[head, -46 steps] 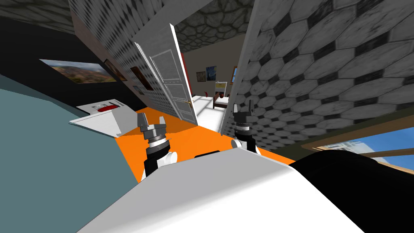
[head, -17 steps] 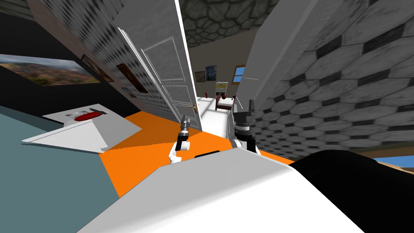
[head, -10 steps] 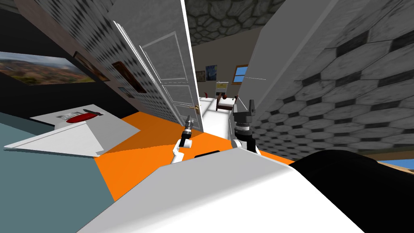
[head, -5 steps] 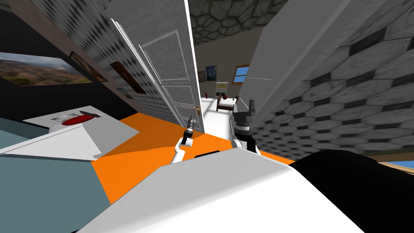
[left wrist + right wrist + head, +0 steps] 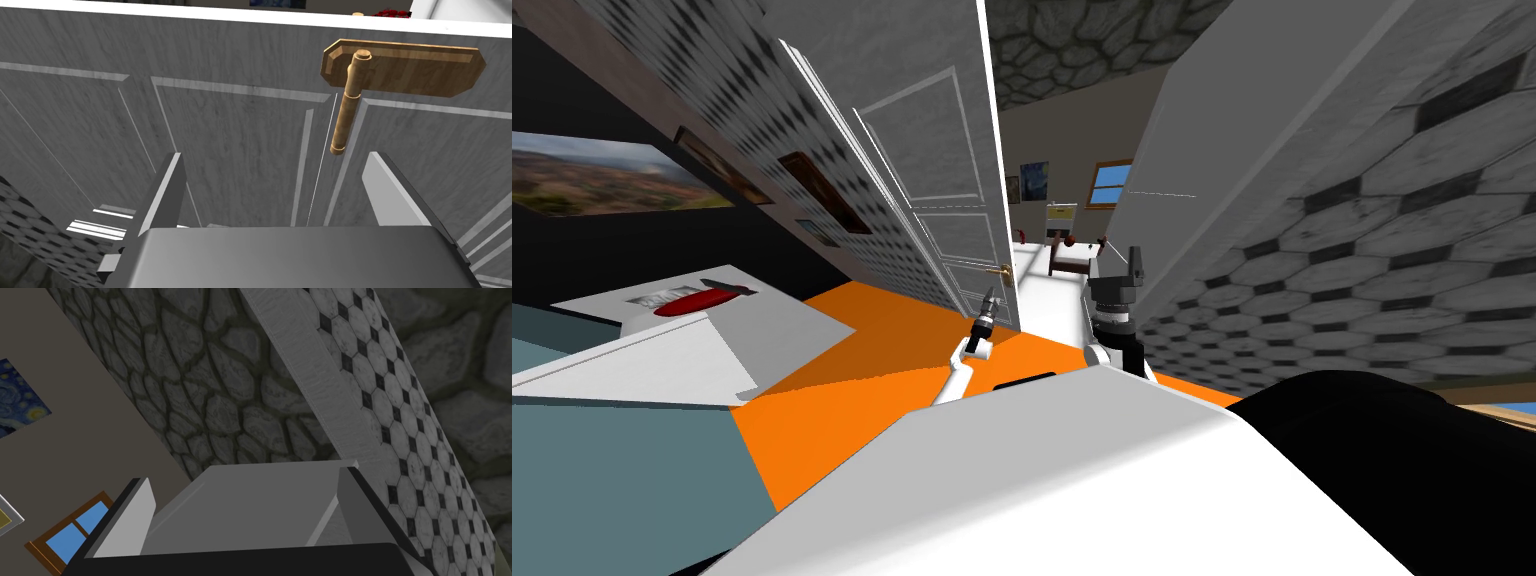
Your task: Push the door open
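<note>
Head view: L end effector (image 5: 989, 297) by door handle (image 5: 1004, 271); wall (image 5: 1362, 250) right.

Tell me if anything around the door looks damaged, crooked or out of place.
Nothing stands out. The grey door stands ajar, its brown handle looks intact, and the open left gripper faces the panel beside it.

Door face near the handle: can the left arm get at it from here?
Probably yes: the left gripper points straight at the grey door, fingers open, close to the brown handle, with nothing between them.
</note>
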Motion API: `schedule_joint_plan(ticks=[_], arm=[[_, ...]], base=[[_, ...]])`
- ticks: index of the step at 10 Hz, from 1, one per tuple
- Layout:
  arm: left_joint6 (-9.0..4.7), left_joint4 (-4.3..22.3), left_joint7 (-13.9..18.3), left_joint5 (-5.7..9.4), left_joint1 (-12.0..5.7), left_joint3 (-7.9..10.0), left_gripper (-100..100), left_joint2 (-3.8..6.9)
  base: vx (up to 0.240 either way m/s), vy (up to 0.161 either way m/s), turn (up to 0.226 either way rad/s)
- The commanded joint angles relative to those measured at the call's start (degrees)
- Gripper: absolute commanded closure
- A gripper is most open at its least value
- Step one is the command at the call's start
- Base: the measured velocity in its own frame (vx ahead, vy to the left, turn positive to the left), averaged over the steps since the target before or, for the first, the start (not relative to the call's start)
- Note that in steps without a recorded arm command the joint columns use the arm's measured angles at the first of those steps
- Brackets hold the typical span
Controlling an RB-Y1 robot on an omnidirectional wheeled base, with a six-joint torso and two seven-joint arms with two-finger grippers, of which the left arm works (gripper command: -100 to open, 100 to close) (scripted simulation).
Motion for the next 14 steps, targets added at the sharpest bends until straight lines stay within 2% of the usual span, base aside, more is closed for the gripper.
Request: schedule_joint_plan(ticks=[1,10,11,14], arm=[[-0.19,2.8,0.7,-0.14,-1.57,-0.46,-100,0.10],[0.03,14.7,3.5,-0.98,-8.76,-2.72,-100,-0.31],[0.07,16.7,4.0,-1.13,-10.01,-3.12,-100,-0.43],[0.13,19.6,4.6,-1.33,-11.76,-3.67,-100,-0.62]], base=[[0.084,0.102,-0.026],[0.089,0.080,-0.020],[0.101,0.102,-0.026],[0.105,0.071,-0.016]])
